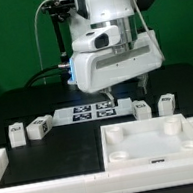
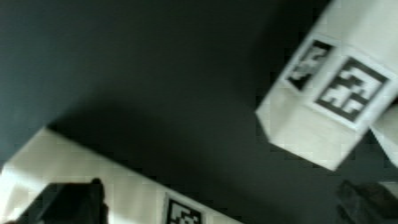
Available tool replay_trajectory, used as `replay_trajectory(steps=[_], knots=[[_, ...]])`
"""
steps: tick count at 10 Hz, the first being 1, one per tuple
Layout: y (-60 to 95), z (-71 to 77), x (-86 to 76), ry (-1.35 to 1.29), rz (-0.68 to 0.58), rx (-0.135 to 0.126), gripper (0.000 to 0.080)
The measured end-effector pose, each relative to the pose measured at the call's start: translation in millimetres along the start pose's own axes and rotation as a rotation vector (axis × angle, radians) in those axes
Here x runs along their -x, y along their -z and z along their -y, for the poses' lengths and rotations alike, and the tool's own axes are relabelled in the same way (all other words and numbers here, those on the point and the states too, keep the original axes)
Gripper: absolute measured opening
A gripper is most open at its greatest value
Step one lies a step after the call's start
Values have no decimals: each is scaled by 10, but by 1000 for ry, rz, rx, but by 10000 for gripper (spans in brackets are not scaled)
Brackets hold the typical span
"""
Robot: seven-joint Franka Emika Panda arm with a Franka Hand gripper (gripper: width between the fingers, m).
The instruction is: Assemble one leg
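The flat matte bench (image 1: 16, 112) is black against a plain green backdrop (image 1: 4, 38). On it the small stubby leg blocks (image 1: 16, 133) are white with black-and-white square tags on their faces, and the thin flat marker board (image 1: 87, 112) is white with two rows of the same tags. The large square panel (image 1: 153, 144) is plain white, the glossy robot arm (image 1: 113, 21) is white with a blue glow (image 1: 72, 73) at its side, and in the wrist view a white block (image 2: 329, 110) shows two black-and-white tags.

Green wall (image 1: 4, 38) (plain) behind black table (image 1: 24, 101).
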State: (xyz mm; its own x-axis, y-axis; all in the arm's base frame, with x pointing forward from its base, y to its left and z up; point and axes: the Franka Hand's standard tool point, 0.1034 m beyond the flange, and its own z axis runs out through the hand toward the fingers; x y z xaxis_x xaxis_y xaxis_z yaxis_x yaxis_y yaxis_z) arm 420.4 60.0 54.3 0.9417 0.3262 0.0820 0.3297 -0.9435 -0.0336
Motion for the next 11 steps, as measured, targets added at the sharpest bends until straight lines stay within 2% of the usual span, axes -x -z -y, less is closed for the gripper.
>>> replay_trajectory(steps=[3,5,6,11], knots=[[-51,314,12,-466,16,-23,649],[-76,491,11,-687,27,-36,649],[-75,526,8,-790,30,-42,649],[-79,503,11,-756,58,-47,649]])
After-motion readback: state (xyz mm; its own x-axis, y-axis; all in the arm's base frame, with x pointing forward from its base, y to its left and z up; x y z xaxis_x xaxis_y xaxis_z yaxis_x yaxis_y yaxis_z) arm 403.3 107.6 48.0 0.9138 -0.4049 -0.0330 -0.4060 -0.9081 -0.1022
